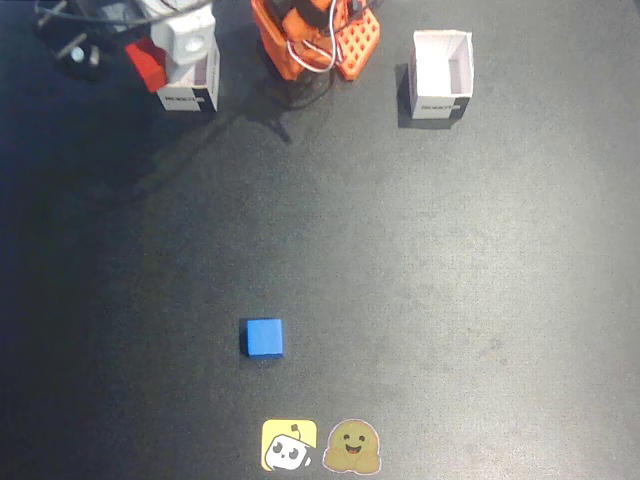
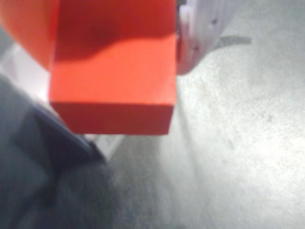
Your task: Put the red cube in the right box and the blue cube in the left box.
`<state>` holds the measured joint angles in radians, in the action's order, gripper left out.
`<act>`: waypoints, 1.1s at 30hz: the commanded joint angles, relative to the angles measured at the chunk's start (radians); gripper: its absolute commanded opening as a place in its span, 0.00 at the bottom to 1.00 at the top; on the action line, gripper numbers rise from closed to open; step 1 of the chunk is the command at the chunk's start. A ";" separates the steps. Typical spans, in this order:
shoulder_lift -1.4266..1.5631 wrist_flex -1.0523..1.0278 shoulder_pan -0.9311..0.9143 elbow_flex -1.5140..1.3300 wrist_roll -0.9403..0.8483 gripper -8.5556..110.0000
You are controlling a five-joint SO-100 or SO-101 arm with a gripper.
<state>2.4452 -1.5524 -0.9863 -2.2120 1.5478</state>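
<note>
Pincer [image 1: 150, 62] pinched the red cube [image 1: 147, 64] at the upper-left box [image 1: 190, 85], off its left edge. Judged: centre over opening before releasing. Blue cube [image 1: 264, 338] lay on counter [image 1: 450, 300].

Red cube [image 2: 112, 81]: plain red faces, shaded darker on top in the wrist view. Blue cube [image 1: 264, 338]: plain bright blue. Both boxes [image 1: 441, 75] [image 1: 190, 92]: white with a dark printed strip on one side. Worktop [image 1: 450, 280]: dark grey, speckled. Arm base [image 1: 315, 40]: orange. Two stickers [image 1: 290, 445] [image 1: 353, 447]: yellow and tan-brown
</note>
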 commanded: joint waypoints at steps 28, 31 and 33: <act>0.212 0.043 -0.164 -0.230 0.084 0.22; 0.222 0.043 -0.166 -0.230 0.083 0.24; 0.222 0.046 -0.166 -0.230 0.072 0.25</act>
<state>2.6507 -1.5217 -1.1474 -2.4467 1.6291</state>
